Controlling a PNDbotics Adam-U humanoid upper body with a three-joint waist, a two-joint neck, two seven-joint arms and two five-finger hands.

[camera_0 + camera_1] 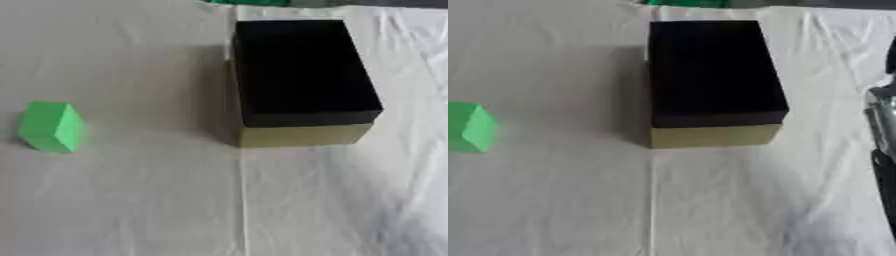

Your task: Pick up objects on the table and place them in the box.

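A green block [51, 126] lies on the white cloth at the far left, well apart from the box. The box [302, 134] stands right of centre; it is open at the top, with a black inside and a pale yellow front wall. I see nothing inside it. A silver and black sliver of my right arm [883, 125] runs down the right edge of the right eye view, to the right of the box and clear of it. Its lower black part may be the right hand [886, 185], cut off by the edge. My left hand shows in neither view.
A wrinkled white cloth [175, 200] covers the table, with a crease running down from the box's front left corner. A green strip [249, 2] shows at the far edge behind the box.
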